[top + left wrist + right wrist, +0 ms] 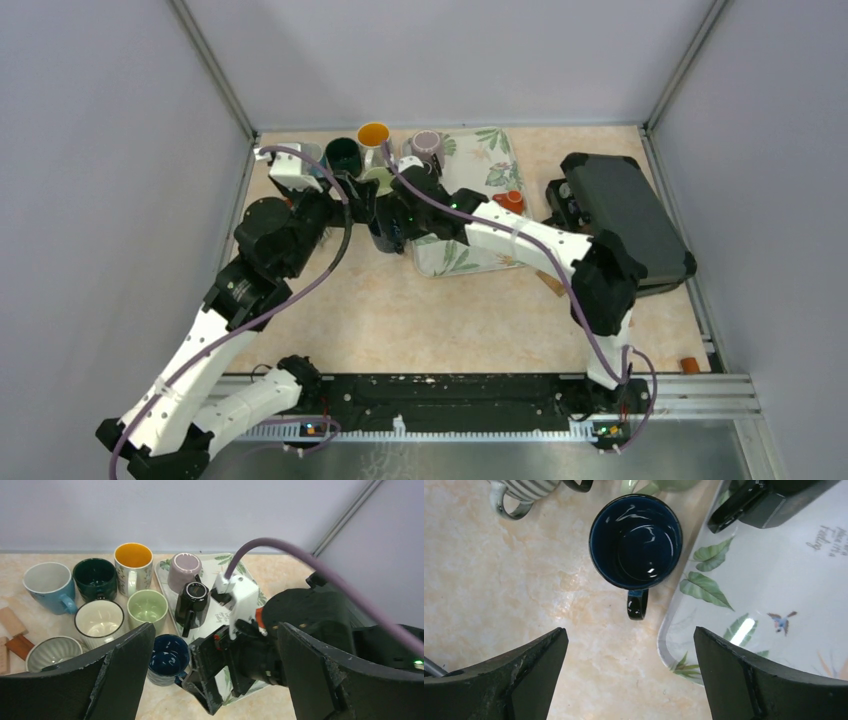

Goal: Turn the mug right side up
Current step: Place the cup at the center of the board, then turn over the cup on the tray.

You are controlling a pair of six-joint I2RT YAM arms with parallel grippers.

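A dark blue mug [636, 540] stands mouth up on the table, its handle towards the right wrist camera, just left of the leaf-print tray [669, 630]. My right gripper [629, 647] hangs open above it; nothing sits between the fingers. From the left wrist view the same mug [169, 657] shows beside the right gripper [225, 672]. My left gripper [215, 630] is open and holds nothing, hovering above and near the right one. In the top view both grippers [340, 195] [395, 225] crowd over the mug and partly hide it. On the tray, a mauve mug [184, 570] and a black mug [192, 600] stand bottom up.
Upright mugs cluster left of the tray: light blue [47, 585], dark green [95, 577], yellow-lined [133, 562], cream [99, 620], pale green [146, 607], striped [50, 652]. Wooden blocks [12, 622] lie at the left. A black case [625, 215] sits at the right.
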